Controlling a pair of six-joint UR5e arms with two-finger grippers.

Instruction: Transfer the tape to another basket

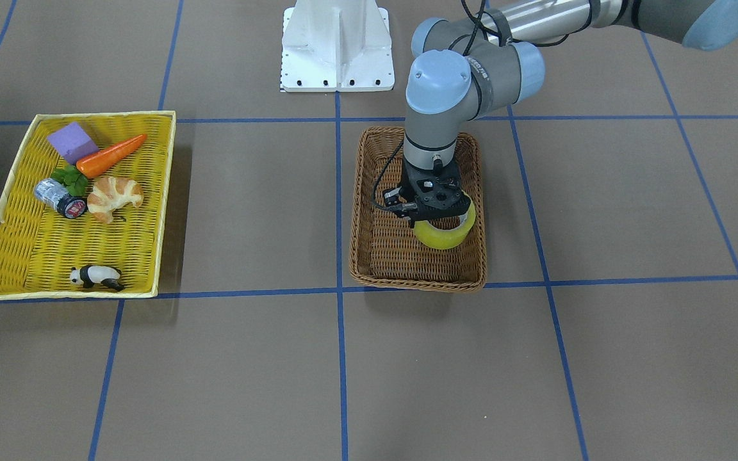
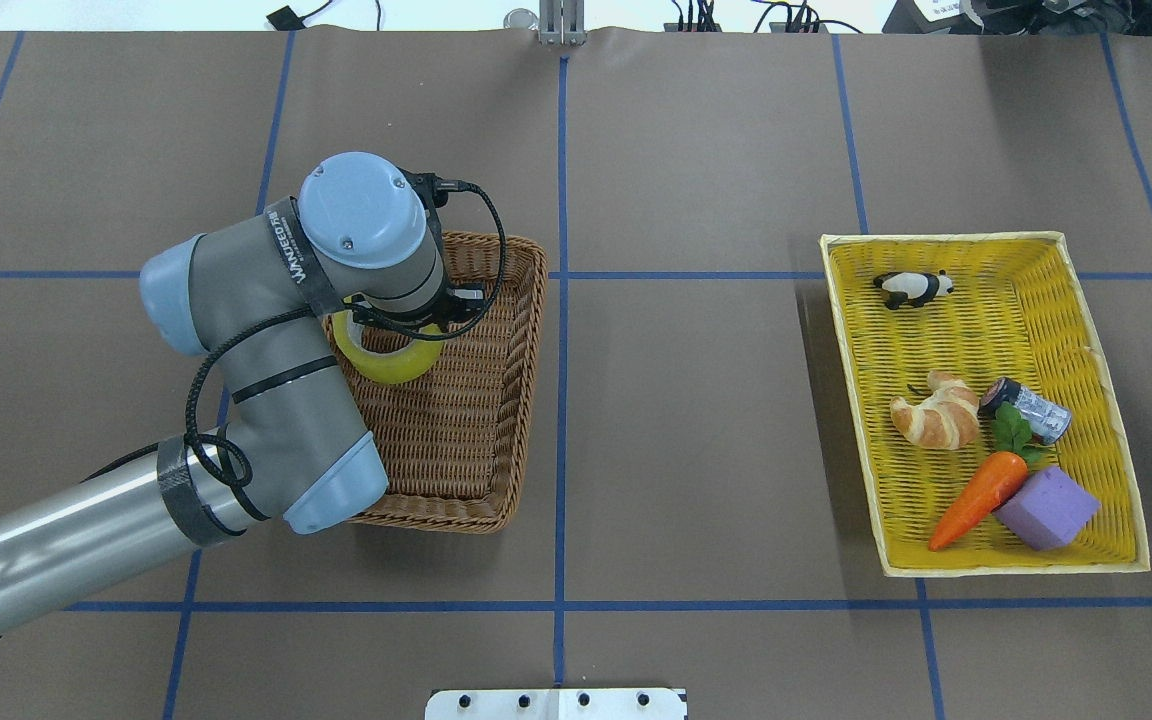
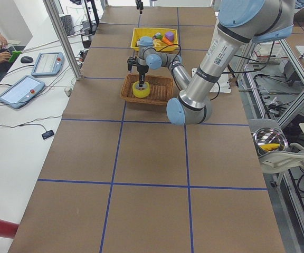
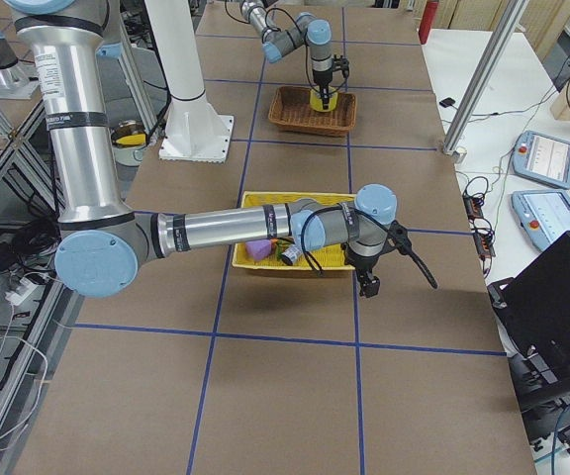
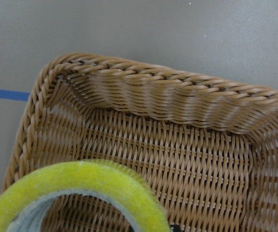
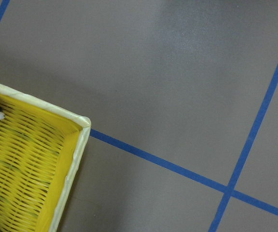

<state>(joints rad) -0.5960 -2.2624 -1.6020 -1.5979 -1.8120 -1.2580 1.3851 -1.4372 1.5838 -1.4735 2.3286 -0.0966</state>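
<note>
left fingers (image 1: 436, 214) clamp tape (image 1: 446, 238) inside basket (image 1: 362, 211) | right fingers (image 4: 368, 288): cannot tell | yellow tray (image 1: 165, 192) well apart

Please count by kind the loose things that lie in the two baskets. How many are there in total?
Food: 2 (carrot, croissant)
Toy animal: 1 (panda)
Block: 1
Can: 1
Tape: 1
Total: 6
</note>
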